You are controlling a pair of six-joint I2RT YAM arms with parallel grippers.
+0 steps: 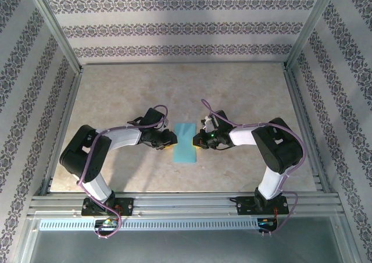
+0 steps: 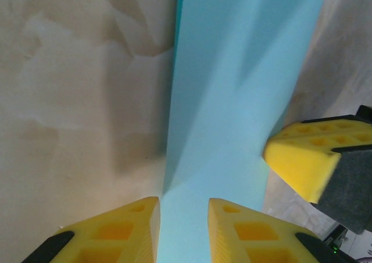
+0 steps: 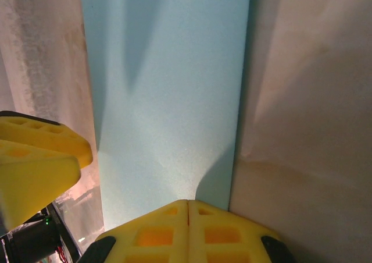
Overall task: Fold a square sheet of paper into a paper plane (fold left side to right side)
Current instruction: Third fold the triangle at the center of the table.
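The square sheet of paper (image 1: pixel 186 142) lies flat on the table as a tall, narrow turquoise rectangle between the two arms. The paper plane is out of view. My left gripper (image 1: pixel 171 142) is at the sheet's left edge. In the left wrist view its yellow fingers (image 2: pixel 139 222) stand a little apart over the paper (image 2: pixel 232 88), so the left gripper (image 2: pixel 183 202) is open. My right gripper (image 1: pixel 200 140) is at the right edge. In the right wrist view the right gripper (image 3: pixel 187 202) is shut, its tips together and low over the paper (image 3: pixel 168 88).
The marbled beige table (image 1: pixel 116 94) is ringed by an aluminium frame (image 1: pixel 186 200) and patterned walls. In each wrist view the other arm's yellow fingers appear across the paper: the right gripper's fingers (image 2: pixel 302 158) and the left gripper's fingers (image 3: pixel 40 158).
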